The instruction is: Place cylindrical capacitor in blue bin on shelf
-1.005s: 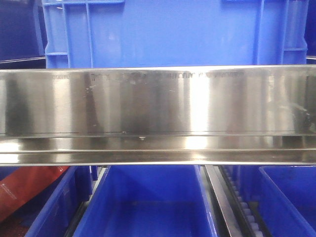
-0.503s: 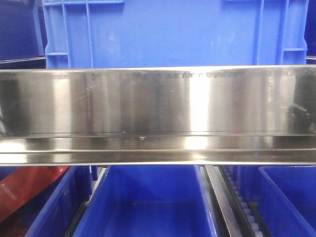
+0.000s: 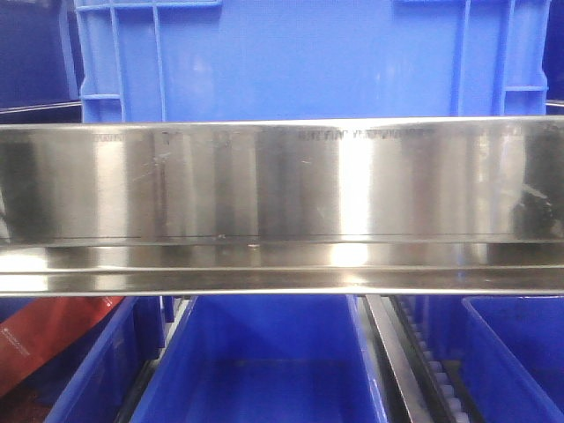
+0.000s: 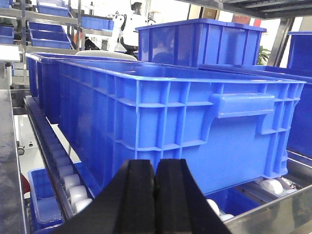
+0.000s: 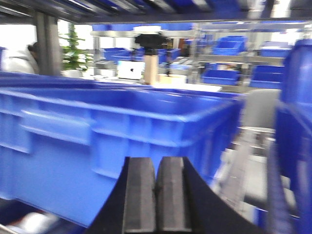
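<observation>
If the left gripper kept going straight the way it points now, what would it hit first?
Most likely the near end wall of the blue bin on the shelf's roller rails, directly ahead of the left gripper, whose jaws are closed. How far off it is cannot be told.

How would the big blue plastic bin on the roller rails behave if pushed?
The big blue plastic bin probably slides easily, since it sits on white rollers. Its ribbed walls suggest stiffness. Wide and low, it looks unlikely to tip.
</observation>
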